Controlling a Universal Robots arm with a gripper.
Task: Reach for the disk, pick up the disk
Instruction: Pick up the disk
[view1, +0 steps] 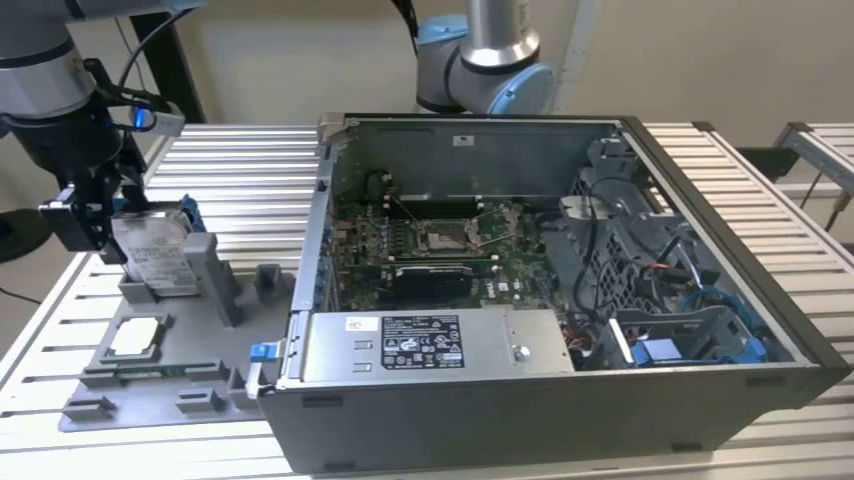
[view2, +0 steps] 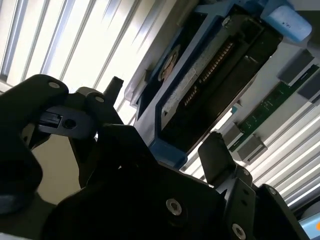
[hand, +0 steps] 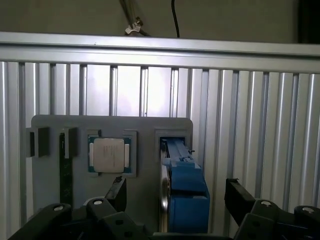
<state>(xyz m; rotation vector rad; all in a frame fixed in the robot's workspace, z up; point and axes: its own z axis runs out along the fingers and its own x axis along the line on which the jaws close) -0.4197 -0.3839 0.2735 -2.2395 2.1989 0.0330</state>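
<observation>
Silver metal disk (hand: 182, 192), blue plastic frame, upright in grey tray (hand: 145, 131) | black fingers (hand: 118, 191) spread either side

We see the disk (hand: 186, 195) standing on edge in a slot of the grey holder (hand: 145, 135), directly beneath the gripper (hand: 176, 184). It sits between the tool's spread fingers (hand: 117, 192), with a gap on either side. In the first wrist view its blue plastic carrier faces the tool, with a thin silver rim beside it. The exterior view shows the silver body and white label. The second wrist view shows a dark, blue-framed face with a connector row.
</observation>
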